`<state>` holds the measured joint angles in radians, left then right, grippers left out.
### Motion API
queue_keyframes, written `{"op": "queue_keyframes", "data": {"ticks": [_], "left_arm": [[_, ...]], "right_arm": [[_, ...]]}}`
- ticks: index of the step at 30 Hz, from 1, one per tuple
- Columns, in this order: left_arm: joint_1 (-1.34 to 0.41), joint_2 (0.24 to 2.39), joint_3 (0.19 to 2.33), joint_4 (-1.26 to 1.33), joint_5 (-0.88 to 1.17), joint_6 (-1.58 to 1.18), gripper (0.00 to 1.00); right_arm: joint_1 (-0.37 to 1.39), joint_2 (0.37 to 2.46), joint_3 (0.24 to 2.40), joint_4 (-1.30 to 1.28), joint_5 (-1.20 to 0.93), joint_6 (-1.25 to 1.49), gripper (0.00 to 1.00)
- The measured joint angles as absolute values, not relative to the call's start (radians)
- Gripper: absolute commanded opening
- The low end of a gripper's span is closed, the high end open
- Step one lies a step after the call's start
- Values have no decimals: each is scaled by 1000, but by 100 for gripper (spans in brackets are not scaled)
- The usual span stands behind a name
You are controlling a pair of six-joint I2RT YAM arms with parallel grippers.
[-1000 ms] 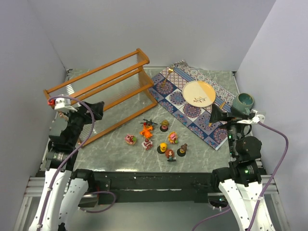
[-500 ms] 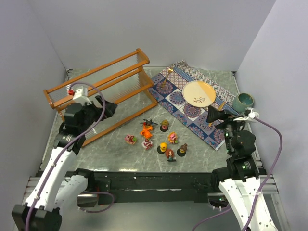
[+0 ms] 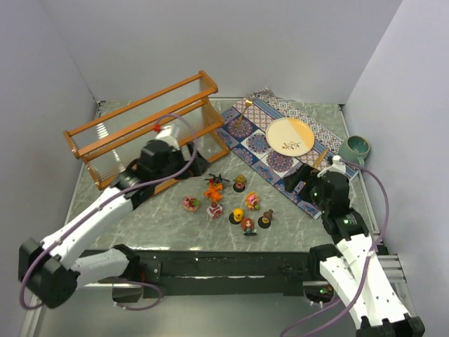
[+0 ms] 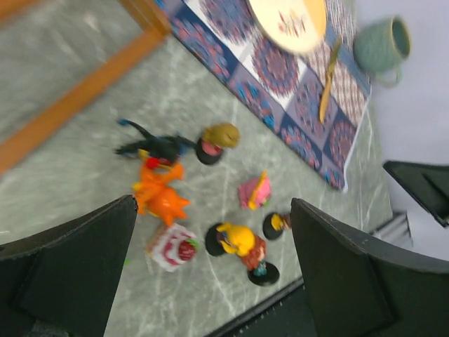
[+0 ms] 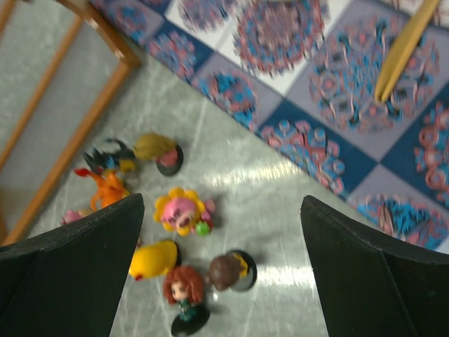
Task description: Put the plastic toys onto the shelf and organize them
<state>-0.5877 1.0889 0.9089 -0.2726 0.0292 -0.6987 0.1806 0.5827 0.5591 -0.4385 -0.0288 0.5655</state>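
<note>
1. Top external view: plastic toys (image 3: 213, 191) clustered on the table (image 3: 161, 210) near 6 o'clock, shelf (image 3: 116, 140) off at 10 o'clock, none on it yet.
2. Left claw (image 3: 196, 165) hangs at their 10 o'clock, right claw (image 3: 298, 181) at 3 o'clock, both spread wide and empty.
3. I'd grab an outer toy first, straight down, so neighbours don't topple.

The gripper (image 4: 214, 205), jaws spread wide, hangs over plastic toys (image 4: 235, 239) clustered on the marbled desk (image 4: 91, 161) (orange one (image 4: 160, 200) just beside the black spiky one (image 4: 156, 147)).
</note>
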Motion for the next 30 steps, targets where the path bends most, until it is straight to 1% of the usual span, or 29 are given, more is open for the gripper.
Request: {"op": "queue_keyframes", "data": {"ticks": [9, 15, 19, 20, 21, 23, 24, 27, 30], "left_arm": [[-846, 1391, 1129, -394, -15, -757, 97], [-906, 1524, 1206, -441, -26, -770, 99], [-911, 1641, 1312, -504, -83, -768, 97], [-911, 1675, 1355, -520, -104, -768, 96], [-911, 1711, 1396, -527, -126, -769, 91], [-910, 1772, 1462, -531, -165, -770, 88], [-910, 1790, 1481, -534, -179, -770, 86], [-910, 1853, 1536, -551, -214, -765, 85], [-910, 1916, 1583, -566, -237, -762, 77]], "right_arm": [[181, 676, 561, -541, -66, 580, 100], [181, 704, 546, -548, -130, 580, 100], [181, 704, 546, -536, -158, 579, 100], [181, 704, 546, -534, -163, 579, 100], [181, 705, 546, -532, -167, 579, 100], [181, 708, 545, -529, -170, 579, 100], [181, 710, 545, -528, -170, 579, 100], [181, 717, 545, -526, -170, 577, 100], [181, 718, 544, -525, -169, 574, 100]]}}
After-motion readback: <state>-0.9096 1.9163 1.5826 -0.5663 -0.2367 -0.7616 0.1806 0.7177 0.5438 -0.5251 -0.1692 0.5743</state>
